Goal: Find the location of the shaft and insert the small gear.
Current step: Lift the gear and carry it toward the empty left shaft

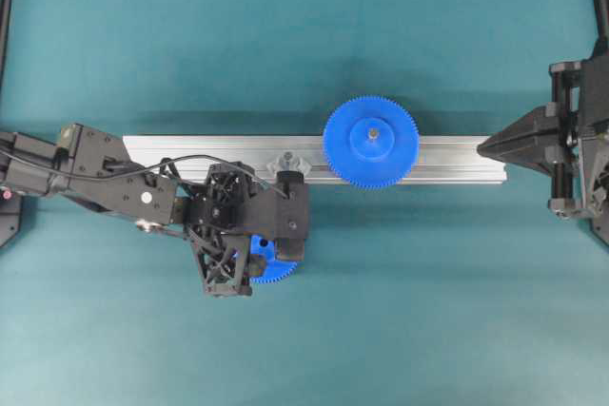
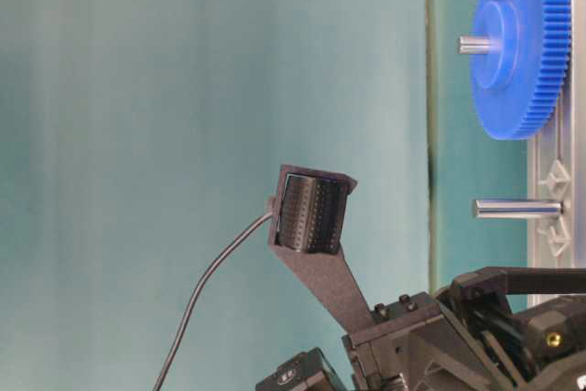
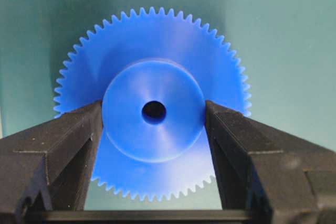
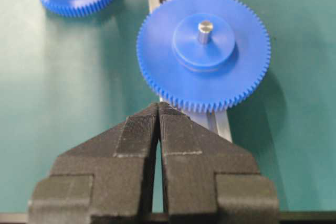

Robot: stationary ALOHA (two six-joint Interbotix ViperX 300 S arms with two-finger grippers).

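Nowhere legible writing on small gear [image 3: 152, 111]

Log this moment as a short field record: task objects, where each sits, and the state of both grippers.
small gear: flat on the teal mat, below the rail in the overhead view, hub up
left gripper: fingers either side of the small gear's hub, at or near its sides; firm grip cannot be told
shaft: bare pin standing on the aluminium rail, nothing on it
larger gear: already seated on its own pin on the rail, beside the shaft
right gripper: shut, empty, pointing at the rail's end
insertion: not yet done
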